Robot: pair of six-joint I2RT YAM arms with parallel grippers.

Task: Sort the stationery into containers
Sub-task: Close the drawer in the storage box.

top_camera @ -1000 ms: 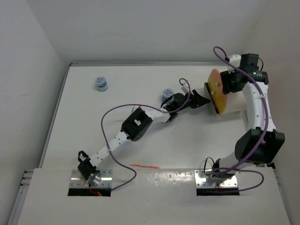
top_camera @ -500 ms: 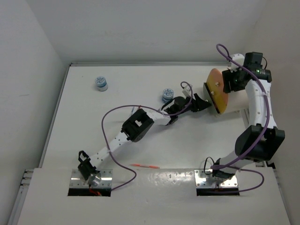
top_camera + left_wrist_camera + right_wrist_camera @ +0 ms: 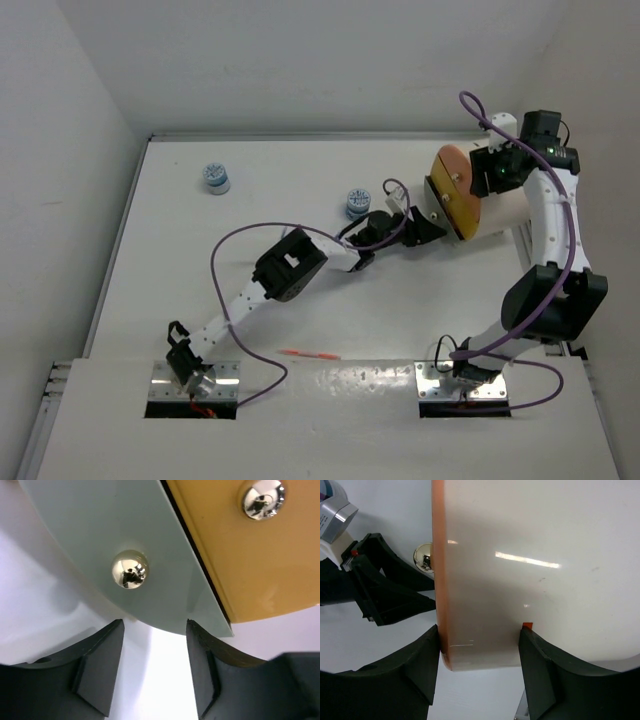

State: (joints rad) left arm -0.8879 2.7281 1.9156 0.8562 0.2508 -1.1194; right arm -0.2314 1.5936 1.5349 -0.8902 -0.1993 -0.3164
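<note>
top: right end effector [image 3: 495, 172] clamps cream container [image 3: 500, 207]; cylinders [image 3: 215, 178], red pen [image 3: 310, 354] loose on counter [image 3: 200, 260] | left wrist: left end effector [image 3: 154, 625] half-open, empty, under knob [image 3: 130, 570]; closing here risks missing it | right wrist: fingers [image 3: 415, 665] pinch only the rim; a pull could twist container free

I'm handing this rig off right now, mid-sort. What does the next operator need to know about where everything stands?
Left gripper: open and empty, just below the silver knob on the container's front.
Right gripper: shut on the cream container, one finger on each side of its rim.
Stationery: one blue-and-white cylinder at the far left of the table, another near the left gripper; a red pen at the near edge.
Done: container braced; nothing visibly sorted.
Left: probably pull the front open by the knob, then load pen and cylinders.
</note>
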